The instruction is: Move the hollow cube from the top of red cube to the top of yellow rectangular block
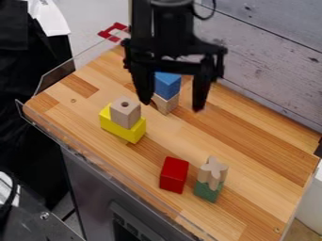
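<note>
From where I stand, I see the black gripper (173,101) hanging above the wooden table (248,122), in front of the blue block (168,85), and its two fingers are spread apart with nothing grasped between them. The hollow cube (125,113) sits on top of the yellow rectangular block (123,130), with its hole facing up. The red block (173,175) lies on the table, well apart from the yellow one, and beside it is the green block (207,192).

Place: a robotics lab, by the look of it!
Robot arm (171,23): black, right there over the worktop (252,141).
Edging: clear panel (56,76) along the wood.
Wall: grey planks (270,61).
Lower left: dark plate (37,230), screw (44,215) showing.
</note>
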{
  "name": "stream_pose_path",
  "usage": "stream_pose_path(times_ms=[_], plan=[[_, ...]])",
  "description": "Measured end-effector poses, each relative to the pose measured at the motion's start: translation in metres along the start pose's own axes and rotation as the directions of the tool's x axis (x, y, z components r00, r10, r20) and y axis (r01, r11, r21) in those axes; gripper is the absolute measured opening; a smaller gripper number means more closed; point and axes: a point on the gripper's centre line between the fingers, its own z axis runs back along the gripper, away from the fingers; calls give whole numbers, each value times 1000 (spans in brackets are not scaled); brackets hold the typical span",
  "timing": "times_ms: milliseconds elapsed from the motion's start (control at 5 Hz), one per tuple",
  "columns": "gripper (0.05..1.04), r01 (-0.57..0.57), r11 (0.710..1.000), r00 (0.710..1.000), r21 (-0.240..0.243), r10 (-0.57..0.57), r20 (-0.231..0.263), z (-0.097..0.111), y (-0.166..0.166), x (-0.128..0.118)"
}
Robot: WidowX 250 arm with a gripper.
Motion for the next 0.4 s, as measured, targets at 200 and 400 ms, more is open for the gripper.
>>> stream_pose_path(times_ms=[200, 400], plan=[[998, 246, 969, 969, 19, -245, -31, -3, -6, 1], [998, 366, 929, 931, 47, -366, -13, -5, -9, 4]])
